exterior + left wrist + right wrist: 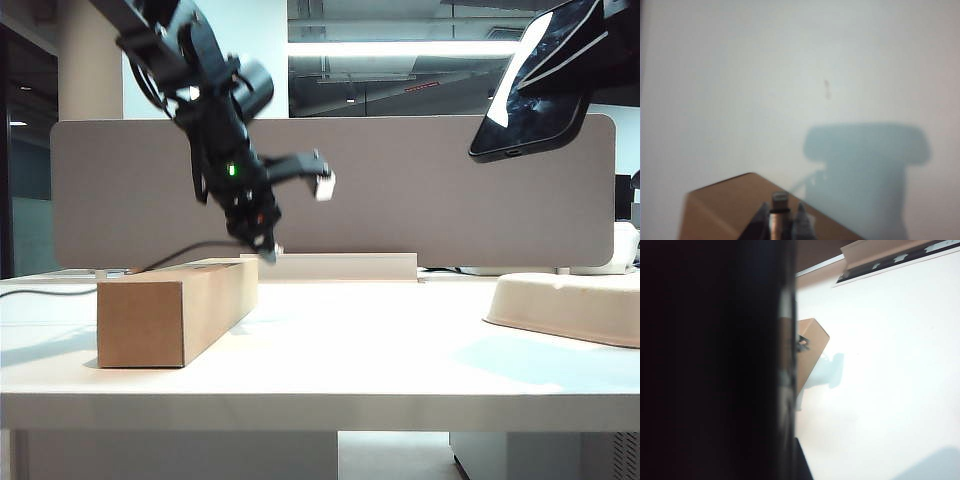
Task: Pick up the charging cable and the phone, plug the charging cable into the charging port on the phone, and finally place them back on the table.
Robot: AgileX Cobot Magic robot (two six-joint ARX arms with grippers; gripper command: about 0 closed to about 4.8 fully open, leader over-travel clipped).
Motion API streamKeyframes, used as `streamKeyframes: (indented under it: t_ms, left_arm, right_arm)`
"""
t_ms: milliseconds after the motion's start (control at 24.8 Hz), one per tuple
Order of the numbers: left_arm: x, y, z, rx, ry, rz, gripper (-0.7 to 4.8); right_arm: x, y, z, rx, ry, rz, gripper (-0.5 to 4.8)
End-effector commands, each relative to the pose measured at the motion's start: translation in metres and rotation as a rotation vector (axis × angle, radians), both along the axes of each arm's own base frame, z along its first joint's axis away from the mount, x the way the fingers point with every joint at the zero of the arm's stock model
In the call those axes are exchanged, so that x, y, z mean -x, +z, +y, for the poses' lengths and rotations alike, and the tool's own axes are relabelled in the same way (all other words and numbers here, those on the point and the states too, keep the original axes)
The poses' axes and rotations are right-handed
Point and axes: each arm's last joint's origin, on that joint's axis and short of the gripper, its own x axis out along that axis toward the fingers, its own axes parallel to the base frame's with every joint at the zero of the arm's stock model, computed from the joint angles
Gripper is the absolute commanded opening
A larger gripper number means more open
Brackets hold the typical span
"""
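Bright overhead light washes out the white counter point(350, 350). The left wrist view is soft, with a bluish shadow; the right wrist view is half blacked out.

Desk point(330, 360): smooth white top with a slight sheen, pale front edge. Cardboard box point(175, 310) on the desk: matt brown paperboard, plain faces. Tray point(570, 305) to the right of the box: matt beige, moulded-pulp look. Divider panel point(420, 190) behind the box: grey-brown cloth, matt, fine weave. Phone point(535, 85) high above the tray: glossy black, strong reflections. Left gripper point(268, 245) above the box: black matt plastic. Charging cable point(780, 206): black cord, silver metallic plug tip between the jaws.
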Motion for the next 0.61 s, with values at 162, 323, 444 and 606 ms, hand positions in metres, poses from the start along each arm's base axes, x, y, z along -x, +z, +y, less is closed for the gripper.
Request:
streamKeyframes:
  t_ms: [162, 323, 444, 606]
  left_arm:
    - [0.023, 0.058, 0.002, 0.367, -0.007, 0.083, -0.06]
    - [0.045, 0.085, 0.008, 0.494, -0.045, 0.200, -0.06]
    - [0.059, 0.099, 0.013, 0.537, -0.030, 0.264, -0.06]
    - [0.072, 0.107, 0.017, 0.567, -0.073, 0.355, -0.06]
  right_arm:
    - [-0.001, 0.011, 0.000, 0.014, 0.000, -0.107, -0.06]
    - [-0.002, 0.016, 0.000, 0.012, 0.002, -0.122, -0.06]
    - [-0.003, 0.024, 0.000, 0.009, 0.003, -0.146, -0.06]
    - [-0.004, 0.043, 0.000, 0.003, 0.005, -0.203, -0.06]
